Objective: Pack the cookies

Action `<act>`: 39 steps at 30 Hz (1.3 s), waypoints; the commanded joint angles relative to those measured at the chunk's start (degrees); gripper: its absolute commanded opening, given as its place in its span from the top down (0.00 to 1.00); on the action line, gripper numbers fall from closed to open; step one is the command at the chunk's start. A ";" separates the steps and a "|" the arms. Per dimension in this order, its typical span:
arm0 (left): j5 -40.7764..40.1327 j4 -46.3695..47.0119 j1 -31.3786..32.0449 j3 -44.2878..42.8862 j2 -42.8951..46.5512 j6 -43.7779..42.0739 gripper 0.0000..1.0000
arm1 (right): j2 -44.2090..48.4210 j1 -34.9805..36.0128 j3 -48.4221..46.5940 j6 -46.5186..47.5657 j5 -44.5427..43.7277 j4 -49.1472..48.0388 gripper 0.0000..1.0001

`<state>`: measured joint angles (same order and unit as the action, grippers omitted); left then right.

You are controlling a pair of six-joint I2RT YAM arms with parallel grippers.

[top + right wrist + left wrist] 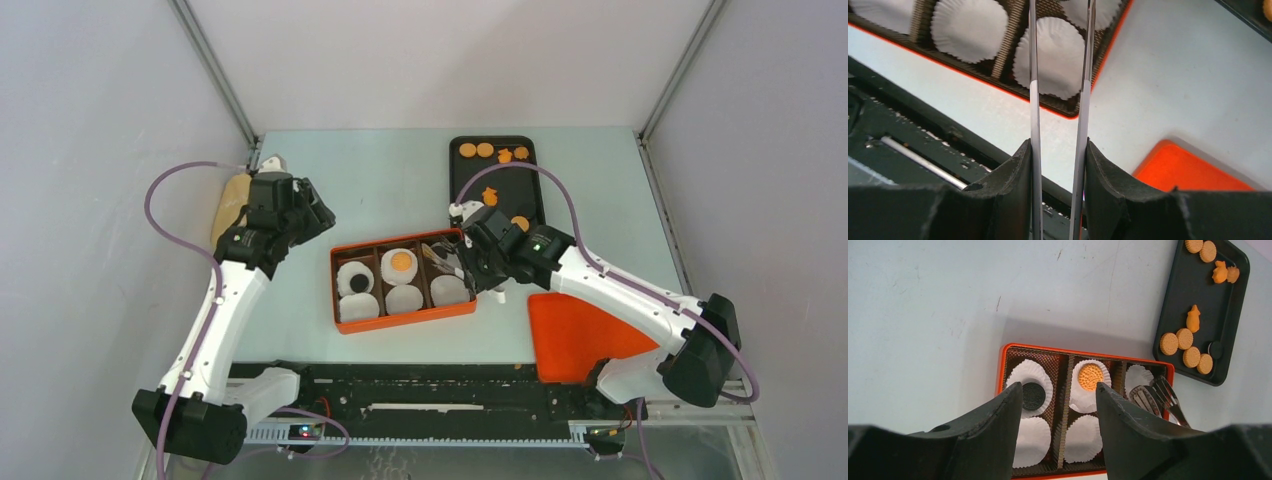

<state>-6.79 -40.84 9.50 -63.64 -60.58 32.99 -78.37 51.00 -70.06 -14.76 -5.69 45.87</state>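
Nearest, mid-frame in the overhead view, the right gripper (1058, 150) pinches metal tongs (1034, 75) whose tips hang over the orange box's (400, 320) right column. The left gripper (1058, 387) hovers spread wide, holding nothing. A black cookie (1033, 396) and an orange cookie (1090, 376) sit in liner cups (968, 25) (both in the far row), and the other cookies (484, 150) lie on the black tray (505, 185) at upper right.

Readable text: none in any of the three views.
Orange cookie (1090, 376), far middle cup of the box: raised dotted pattern on its face, too small to read as letters.
Black cookie (1033, 395), far left cup: embossed face, unreadable.
Tongs (1034, 100): bare metal blades with a pale band, no legible mark.
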 commanded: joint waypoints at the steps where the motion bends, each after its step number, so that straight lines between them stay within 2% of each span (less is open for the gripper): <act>1: 0.83 1.05 -0.53 1.13 1.96 -0.21 0.39 | 1.65 -0.29 0.35 -1.40 -4.82 -1.88 0.78; 11: 0.23 0.39 -0.54 1.15 2.54 -0.46 0.39 | -1.08 -0.29 2.47 -1.91 -3.95 -2.93 0.75; 16: 0.62 0.23 -0.53 1.22 2.23 -0.63 0.37 | -0.80 -0.14 2.42 -2.67 -5.31 -2.05 0.53; 22: 1.70 0.73 -0.53 1.49 2.28 -0.68 0.37 | 1.02 -0.11 2.39 -2.75 -5.25 -3.49 0.44; 24: 1.78 0.76 -0.53 1.41 2.51 -0.73 0.36 | 1.46 -0.24 2.43 -2.64 -5.04 -3.96 0.45; 27: 1.93 0.77 -0.53 1.24 2.82 -0.82 0.36 | 3.27 -0.41 2.15 -2.91 -5.68 -4.36 0.57; 29: 2.03 0.76 -0.53 1.17 3.05 -0.82 0.36 | 5.77 -0.99 1.50 -3.17 -6.36 -4.33 0.61; 34: 2.92 1.82 -0.53 1.23 2.91 -0.57 0.36 | 8.92 -5.41 -0.79 -3.69 -7.13 -4.69 0.60; 39: 4.09 2.66 -0.54 1.23 1.67 -0.36 0.37 | 4.40 -14.01 -2.46 -3.43 -5.53 -6.99 0.58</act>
<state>-4.47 -40.71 9.43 -63.48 -58.87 32.99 -70.96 41.89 -69.54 -17.32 -10.39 43.03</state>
